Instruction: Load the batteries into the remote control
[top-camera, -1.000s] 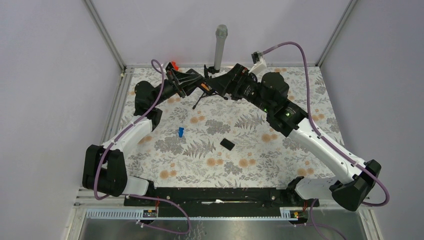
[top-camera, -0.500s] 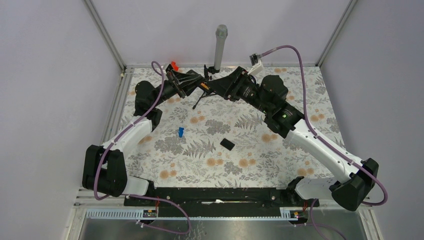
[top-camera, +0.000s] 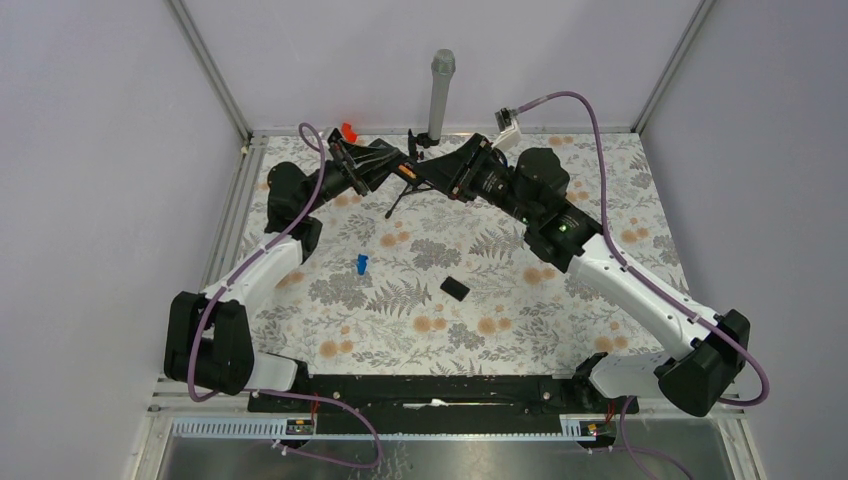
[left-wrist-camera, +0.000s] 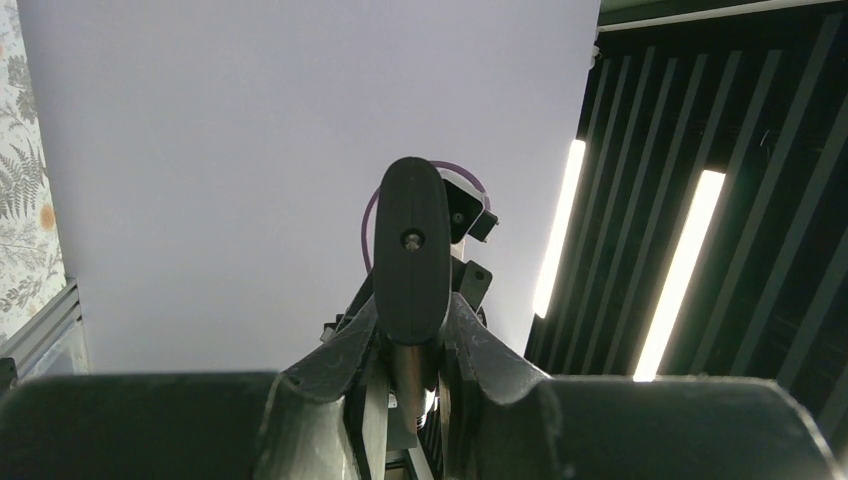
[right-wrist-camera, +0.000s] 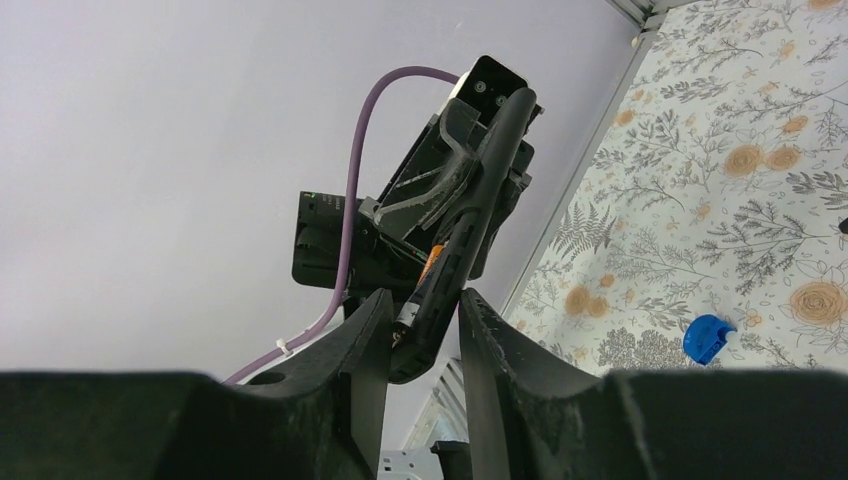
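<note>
Above the far edge of the table (top-camera: 480, 340), left of its middle, the remote control (top-camera: 411, 172) hung in the air between both arms. The left gripper (left-wrist-camera: 410, 315) pinched one end and the right gripper (right-wrist-camera: 422, 300) pinched the other. An orange battery (right-wrist-camera: 433, 262) showed in its open back. Loading seemed partly done. Next, one gripper would probably have to let go to fetch another battery, or the cover plate (top-camera: 455, 288) lying mid-table.

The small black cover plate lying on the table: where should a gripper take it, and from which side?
Grip the cover plate across its two long edges, coming straight down from above. It lies flat on the table, turned diagonally, so the approach probably needs turning to match.
</note>
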